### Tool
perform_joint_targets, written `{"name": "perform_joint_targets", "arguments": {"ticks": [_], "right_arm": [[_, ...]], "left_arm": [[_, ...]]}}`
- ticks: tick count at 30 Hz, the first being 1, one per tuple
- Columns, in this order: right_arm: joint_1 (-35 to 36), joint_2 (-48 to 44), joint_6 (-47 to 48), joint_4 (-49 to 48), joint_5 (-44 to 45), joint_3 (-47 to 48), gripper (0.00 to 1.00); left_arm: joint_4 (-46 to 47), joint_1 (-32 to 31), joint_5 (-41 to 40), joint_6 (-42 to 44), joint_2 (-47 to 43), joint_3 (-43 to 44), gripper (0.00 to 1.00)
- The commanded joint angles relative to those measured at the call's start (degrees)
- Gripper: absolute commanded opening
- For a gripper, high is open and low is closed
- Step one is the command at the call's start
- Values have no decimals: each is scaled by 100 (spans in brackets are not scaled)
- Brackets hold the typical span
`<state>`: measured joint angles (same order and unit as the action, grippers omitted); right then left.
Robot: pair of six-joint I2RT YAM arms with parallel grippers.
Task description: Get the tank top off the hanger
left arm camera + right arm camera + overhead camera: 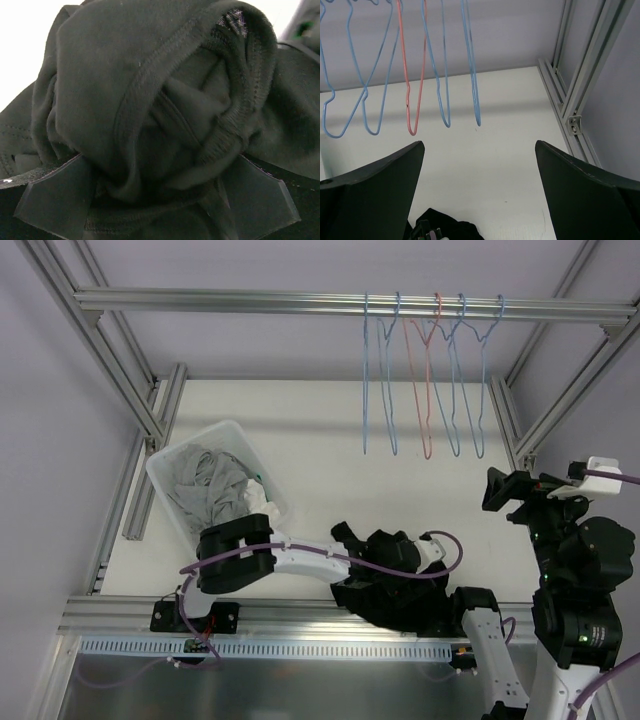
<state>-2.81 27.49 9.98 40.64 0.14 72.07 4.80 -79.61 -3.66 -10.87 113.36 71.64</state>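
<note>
The black tank top (400, 585) lies bunched on the white table near the front edge, off any hanger. My left gripper (402, 578) reaches in from the left. In the left wrist view the crumpled tank top (150, 90) fills the frame, and my left gripper (162, 167) has its jaws spread wide with cloth heaped between and over them. Several empty wire hangers (425, 370), blue ones and a pink one (410, 100), hang from the top rail. My right gripper (505, 490) is raised at the right, open and empty (479, 145), facing the hangers.
A clear bin (165, 480) of grey clothes stands at the left of the table. Aluminium frame posts (580, 90) run along the right edge, and a rail (300, 302) spans the top. A corner of the black cloth (445, 227) shows below the right gripper.
</note>
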Motion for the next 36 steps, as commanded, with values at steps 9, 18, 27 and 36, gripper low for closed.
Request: {"name": "perform_joint_targets", "arguments": {"ticks": [9,18,27,36], "right_arm": [[-27,-463,-13,14,-515,395,100],[-35,-454,4,-48,-621,211,99],[-27,-463,13,-83,-612,175,100],[-27,-419,74,-83,-585,272,99]], "left_arm": [[-234,-133,-1154,-1004,48,-763,0],[-1410,-133,-3022,-1391,-2139,-1275,0],[-3289,85,-4099,-1891,-3934,-547,0],[-4233,1297,-4240,-1780,-5164,-124,0]]}}
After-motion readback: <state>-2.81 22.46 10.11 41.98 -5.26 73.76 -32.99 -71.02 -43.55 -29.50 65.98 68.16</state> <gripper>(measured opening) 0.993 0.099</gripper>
